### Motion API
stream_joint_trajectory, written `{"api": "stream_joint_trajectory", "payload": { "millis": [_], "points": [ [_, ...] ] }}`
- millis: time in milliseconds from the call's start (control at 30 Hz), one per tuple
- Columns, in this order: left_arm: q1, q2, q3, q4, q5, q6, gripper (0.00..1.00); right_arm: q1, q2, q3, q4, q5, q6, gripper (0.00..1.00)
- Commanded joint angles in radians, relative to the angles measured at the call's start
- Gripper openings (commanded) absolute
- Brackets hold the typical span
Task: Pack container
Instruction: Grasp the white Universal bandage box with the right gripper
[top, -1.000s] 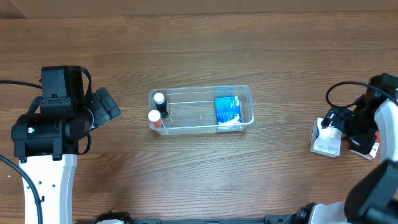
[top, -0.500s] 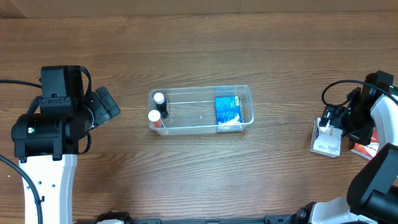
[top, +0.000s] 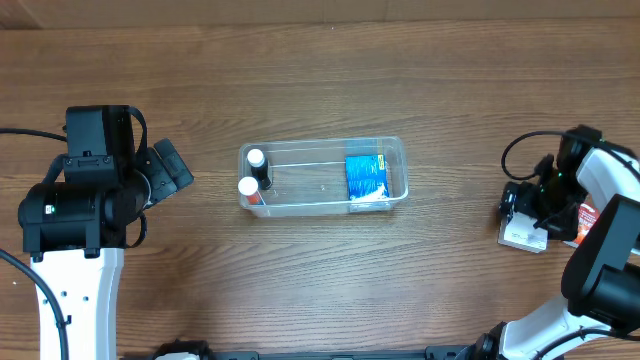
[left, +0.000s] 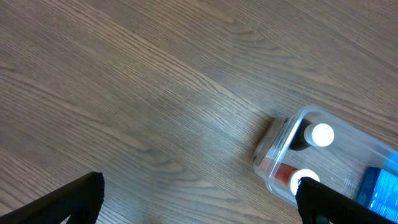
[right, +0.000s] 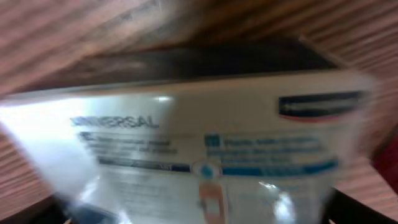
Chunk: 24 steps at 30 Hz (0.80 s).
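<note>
The clear container (top: 322, 143) lies at the table's middle. It holds two white-capped bottles (top: 255, 158) at its left end and a blue box (top: 365, 177) at its right end. My left gripper (top: 176, 168) is open and empty, well left of the container. The left wrist view shows the container's left end (left: 273, 158) beyond my left gripper's spread fingers (left: 199, 202). My right gripper (top: 522, 203) hangs over a white box (top: 522, 237) at the far right. In the right wrist view the blurred white box (right: 205, 143) fills the space between the spread fingers (right: 205, 214).
A red box (top: 588, 222) lies just right of the white box, under the right arm. The left arm fills the left side. Bare wood lies between the container and both arms.
My right gripper has moved left, farther over the white box. The left arm and the container have not moved.
</note>
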Motion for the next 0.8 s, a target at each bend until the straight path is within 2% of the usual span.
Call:
{"api": "stream_joint_trajectory", "payload": {
  "millis": [0, 267, 500, 633, 700, 767],
  "points": [
    [0.005, 0.002, 0.004, 0.000, 0.004, 0.027, 1.00, 0.004, 0.007, -0.050, 0.024, 0.010, -0.004, 0.91],
    [0.005, 0.002, 0.004, 0.001, 0.004, 0.041, 1.00, 0.004, 0.007, -0.031, 0.051, 0.005, 0.002, 0.75],
    [0.005, 0.002, 0.004, 0.001, 0.004, 0.041, 1.00, 0.054, -0.002, 0.215, -0.111, -0.031, 0.136, 0.75],
    [0.005, 0.002, 0.004, 0.002, 0.004, 0.041, 1.00, 0.188, -0.057, 0.409, -0.283, -0.091, 0.136, 0.75],
    [0.005, 0.002, 0.004, 0.002, 0.004, 0.041, 1.00, 0.265, -0.099, 0.454, -0.311, -0.090, 0.136, 0.74],
    [0.005, 0.002, 0.004, 0.002, 0.004, 0.041, 1.00, 0.431, -0.204, 0.489, -0.312, -0.088, 0.169, 0.72]
  ]
}}
